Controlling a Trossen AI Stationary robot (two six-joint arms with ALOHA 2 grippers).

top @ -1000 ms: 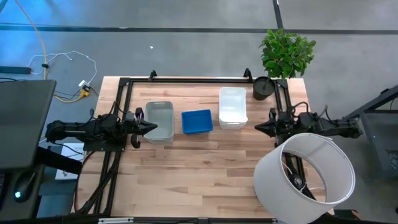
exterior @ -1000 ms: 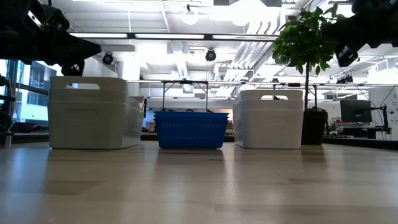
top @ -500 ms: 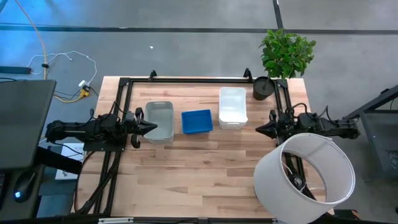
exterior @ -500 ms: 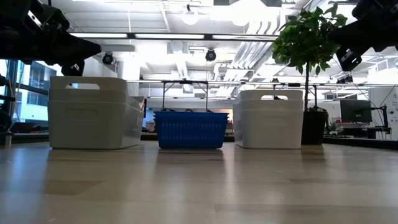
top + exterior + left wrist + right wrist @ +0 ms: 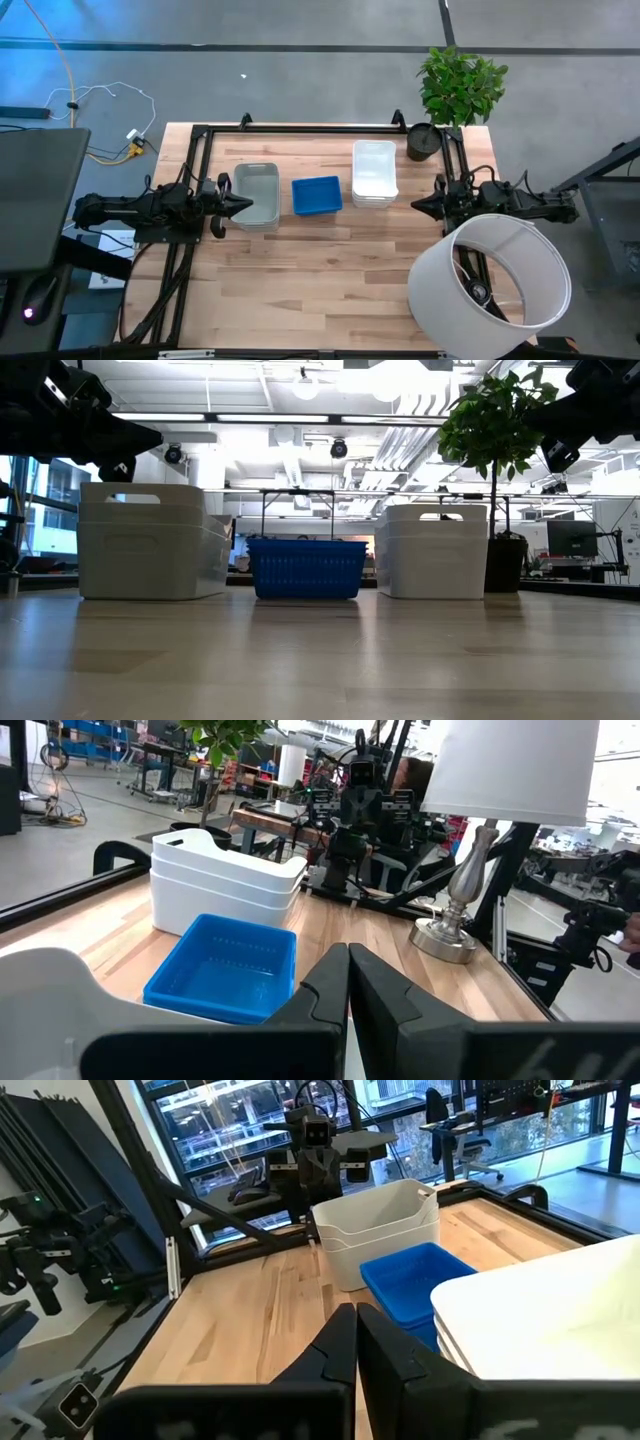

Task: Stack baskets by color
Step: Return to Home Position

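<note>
Three lots of baskets stand in a row on their bottoms on the wooden table (image 5: pixel 300 270). At the left is a nested grey stack (image 5: pixel 256 195), in the middle a blue basket (image 5: pixel 316 195), and at the right a nested white stack (image 5: pixel 374 172). My left gripper (image 5: pixel 245 205) is shut and level, above the grey stack's left rim (image 5: pixel 120 485) and clear of it. My right gripper (image 5: pixel 417 205) is shut and level, right of the white stack (image 5: pixel 540 1315), and touches nothing. The shut fingers show in the wrist views: left (image 5: pixel 348 970), right (image 5: pixel 355 1335).
A lamp with a large white shade (image 5: pixel 490 285) stands at the near right, its base (image 5: pixel 445 935) on the table. A black plant pot (image 5: pixel 424 140) stands at the far right corner. A black frame (image 5: pixel 300 128) runs along the far edge. Bare wood lies near the front.
</note>
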